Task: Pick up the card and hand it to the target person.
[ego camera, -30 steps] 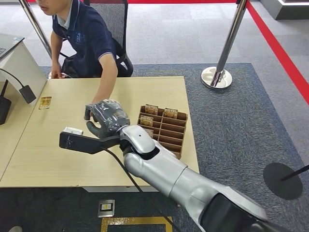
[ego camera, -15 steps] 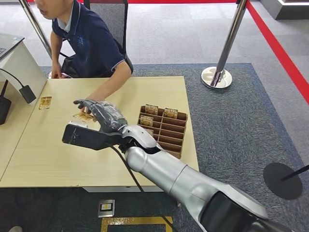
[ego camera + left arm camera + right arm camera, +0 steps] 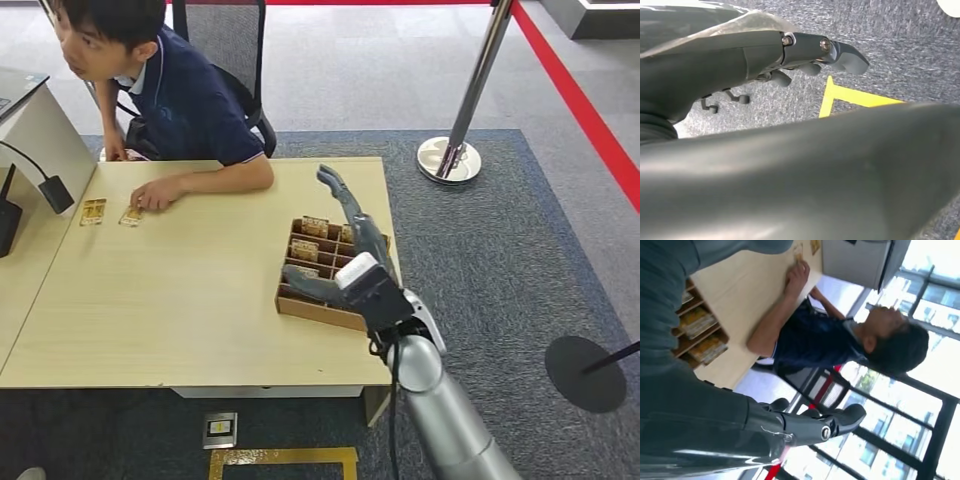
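Note:
A gold card (image 3: 131, 215) lies on the wooden table (image 3: 189, 300) at the far left, under the fingertips of the seated person's hand (image 3: 153, 193). A second gold card (image 3: 93, 211) lies just left of it. My right hand (image 3: 361, 270) hovers over the brown card box (image 3: 317, 310) at the table's right end, fingers spread, holding nothing. In the right wrist view its fingers (image 3: 821, 426) reach out straight, with the person (image 3: 817, 340) beyond them. My left hand (image 3: 753, 57) hangs over the carpet, fingers straight, nothing in it.
Several cards (image 3: 305, 249) stand in the box's slots. The person in a dark blue shirt (image 3: 189, 100) sits at the table's far side on a black chair. A white counter (image 3: 41, 135) with a black device (image 3: 9, 225) borders the left. A stanchion base (image 3: 448, 160) stands beyond the right end.
My right arm has swung back from the table's left middle to above the card box. The person has taken the card and laid it at the far left beside the other card.

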